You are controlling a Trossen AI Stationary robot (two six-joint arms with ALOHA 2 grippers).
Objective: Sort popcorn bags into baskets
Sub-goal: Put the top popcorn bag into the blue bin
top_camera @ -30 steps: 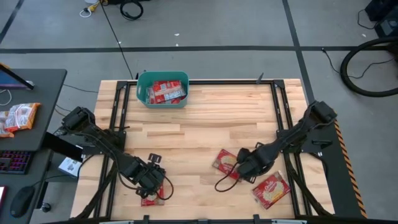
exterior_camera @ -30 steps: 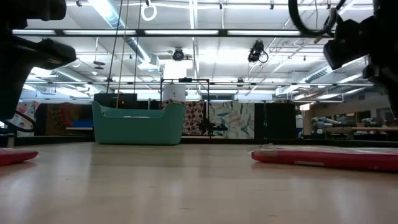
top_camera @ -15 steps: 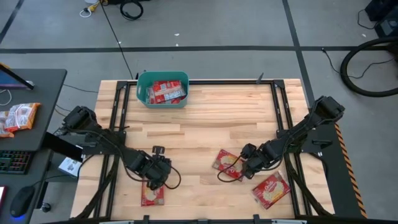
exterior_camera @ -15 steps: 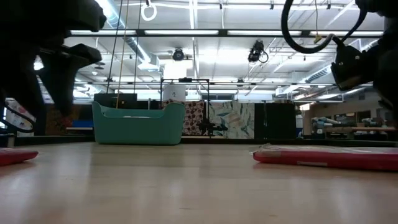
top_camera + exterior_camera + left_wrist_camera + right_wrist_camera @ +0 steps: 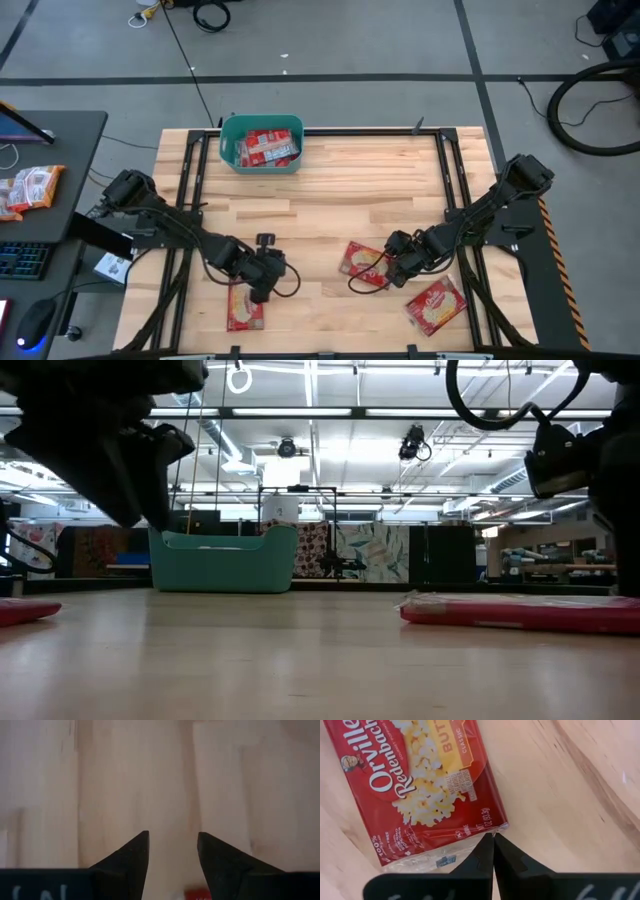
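I see three red popcorn bags lying flat on my table, one near the front left (image 5: 244, 306), one at front centre (image 5: 364, 262) and one at front right (image 5: 436, 304), with more stacked inside the teal basket (image 5: 229, 153) at the far edge.

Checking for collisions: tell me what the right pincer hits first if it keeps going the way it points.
The right pincer, shut, has its tips at the corner of a red popcorn bag; that bag probably comes first, though height above it is unclear.

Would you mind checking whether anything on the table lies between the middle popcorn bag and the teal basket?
Nothing visible does. Bare table runs from the popcorn bag, at whose corner the right gripper is shut, to the basket.
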